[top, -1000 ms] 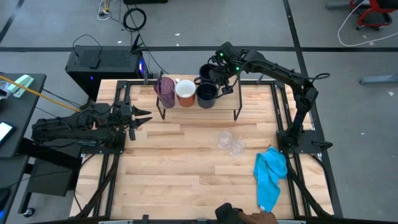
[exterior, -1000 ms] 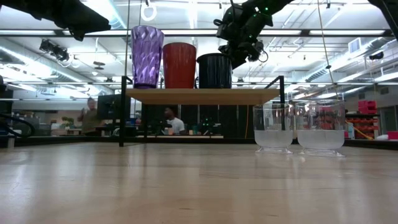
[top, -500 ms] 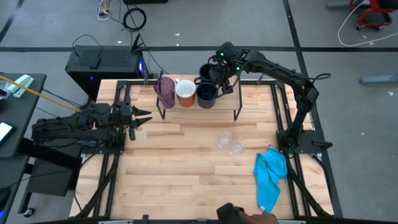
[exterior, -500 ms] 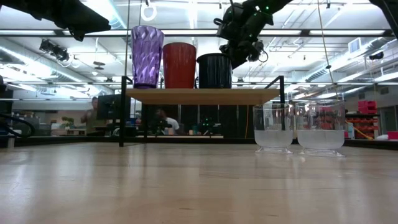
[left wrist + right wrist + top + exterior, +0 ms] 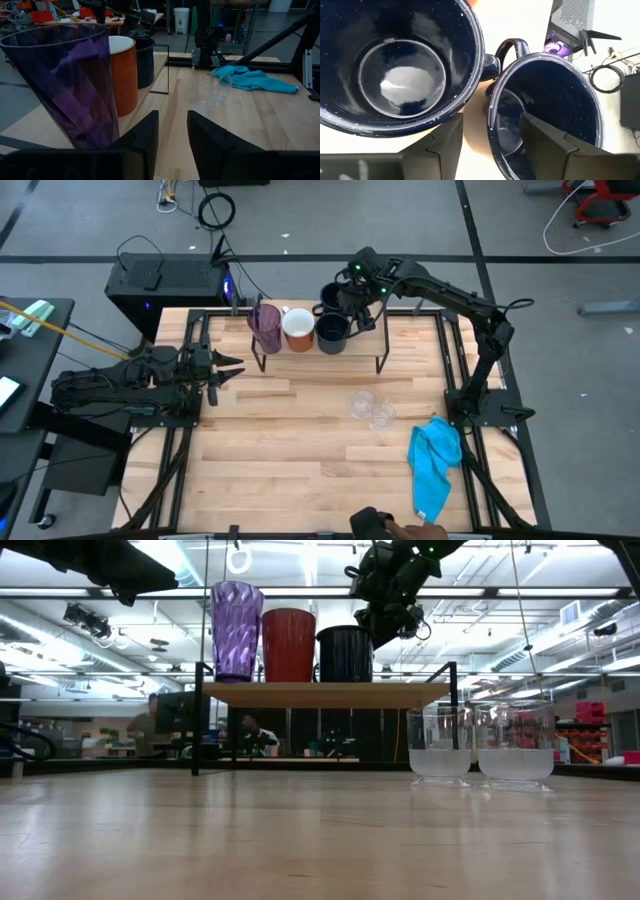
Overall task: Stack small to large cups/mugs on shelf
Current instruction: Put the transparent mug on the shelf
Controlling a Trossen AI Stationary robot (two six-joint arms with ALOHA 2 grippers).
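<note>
The shelf [image 5: 365,345] carries a purple tumbler [image 5: 265,326], a white-and-orange mug [image 5: 298,329] and a dark navy mug [image 5: 332,333] in a row. A second navy mug [image 5: 329,297] stands upright just behind the first, toward the far edge. My right gripper [image 5: 491,125] hangs over it, pointing down and open. One finger is inside the mug and one outside, either side of its near wall [image 5: 491,107], with a gap showing on each side. Two clear glasses [image 5: 371,409] stand on the table. My left gripper [image 5: 233,369] waits at the left edge, slightly open and empty.
A bright blue cloth [image 5: 435,460] lies near the table's right front corner. A black box [image 5: 170,285] stands beyond the far left corner. A person's hand [image 5: 400,530] shows at the near edge. Bare tabletop [image 5: 280,450] lies in front of the shelf.
</note>
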